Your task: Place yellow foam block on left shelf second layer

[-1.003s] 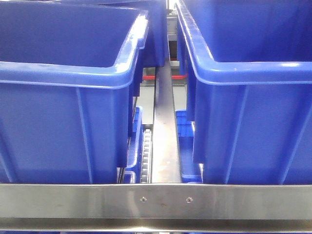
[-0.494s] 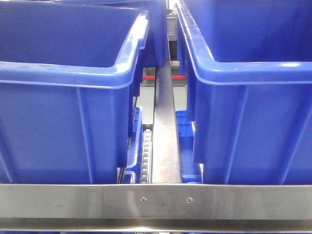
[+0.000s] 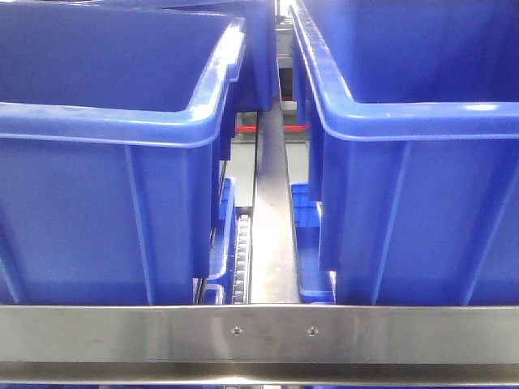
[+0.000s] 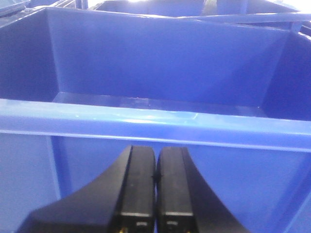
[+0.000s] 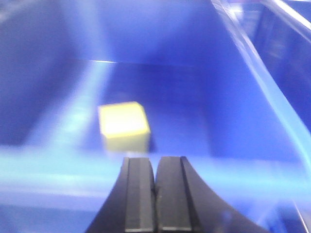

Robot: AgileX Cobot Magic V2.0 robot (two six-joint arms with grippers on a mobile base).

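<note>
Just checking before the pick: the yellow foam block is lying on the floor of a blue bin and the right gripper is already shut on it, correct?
Not quite. The yellow foam block does lie on the floor of the blue bin, but the right gripper is shut on nothing; the right wrist view shows the block apart from it, beyond its fingertips.

Two blue bins [image 3: 113, 186] [image 3: 422, 194] flank a steel rail [image 3: 272, 235], apparently apart

From my seat the right wrist view was smeared: the yellow foam block [image 5: 123, 125], just left of the frame's centre, had soft edges, and I could not tell its shape for sure. In the front view both blue bins [image 3: 113, 162] ran off the frame.
</note>
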